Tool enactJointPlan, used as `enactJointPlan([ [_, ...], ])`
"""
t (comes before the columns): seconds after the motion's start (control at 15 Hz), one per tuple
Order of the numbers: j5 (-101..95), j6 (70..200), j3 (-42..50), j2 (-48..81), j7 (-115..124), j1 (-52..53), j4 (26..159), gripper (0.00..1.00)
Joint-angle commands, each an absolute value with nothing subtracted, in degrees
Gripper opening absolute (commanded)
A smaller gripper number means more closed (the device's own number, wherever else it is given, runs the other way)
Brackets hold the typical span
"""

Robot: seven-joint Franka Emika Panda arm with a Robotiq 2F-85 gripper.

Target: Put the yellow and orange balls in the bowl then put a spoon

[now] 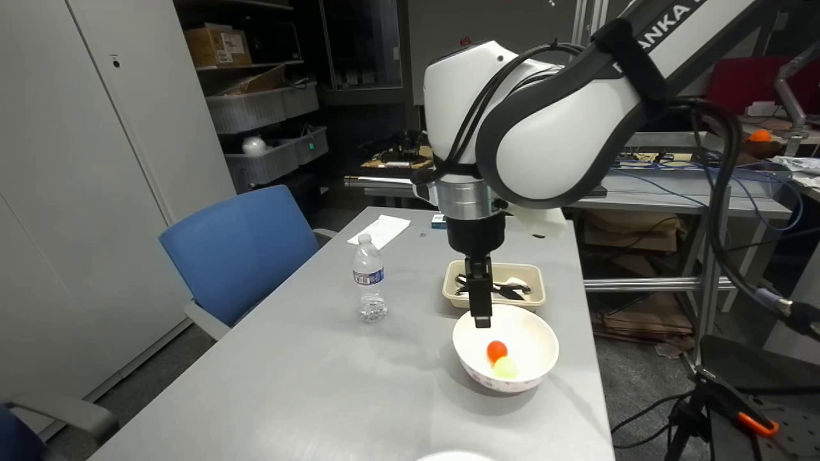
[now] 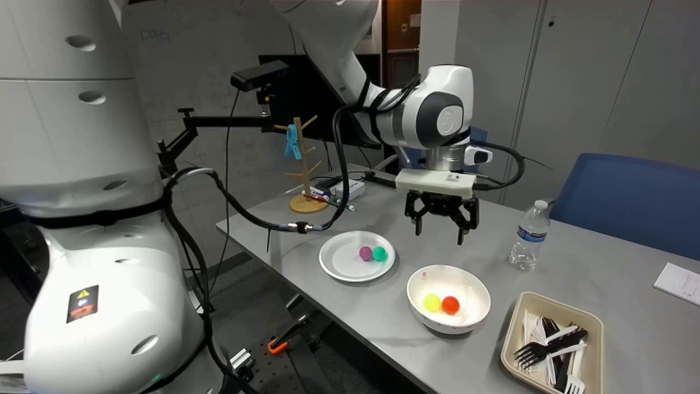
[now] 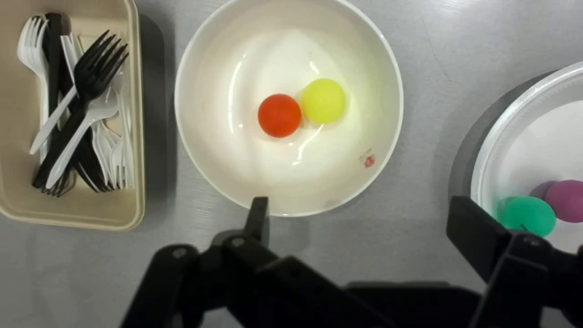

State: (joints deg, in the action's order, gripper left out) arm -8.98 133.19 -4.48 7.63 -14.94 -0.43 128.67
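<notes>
Smooth grey table [image 1: 288, 384], faintly shiny, and on it a round white bowl [image 3: 273, 168], glossy inside, with a small reddish mark near its rim. Both the orange ball [image 3: 279, 115] and the yellow ball [image 3: 323, 101] lie in it, plain and side by side; I can't tell whether they touch. Near the bowl, up over the table, hangs the black, angular gripper [image 2: 439, 236], its two blunt fingers [image 3: 473, 232] spread wide apart, unclenched. On one side of the bowl sits a beige oblong tray [image 3: 13, 132] with rounded corners, heaped with black and white cutlery [image 3: 78, 115]: a black fork [image 3: 91, 84] on top, crossing what looks like a white spoon [image 3: 104, 108]. Opposite is a shallow white plate [image 2: 342, 260] bearing a green ball [image 2: 379, 254] and a purple ball [image 2: 365, 253]. Farther out stand a clear plastic bottle [image 1: 370, 278], upright and blue-labelled, and a pale wooden stand [image 2: 304, 169] with slim pegs and a blue clip [image 2: 292, 142]. Past the table's edge I see a curved blue chair [image 1: 240, 250] and a flat grey cabinet [image 1: 122, 147].
</notes>
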Motion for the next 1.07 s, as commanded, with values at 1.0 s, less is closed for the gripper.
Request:
enactJointPlan([
  [1.0,-0.97,145.22,4.42,16.94,-14.05,-8.87,123.04,1.00],
])
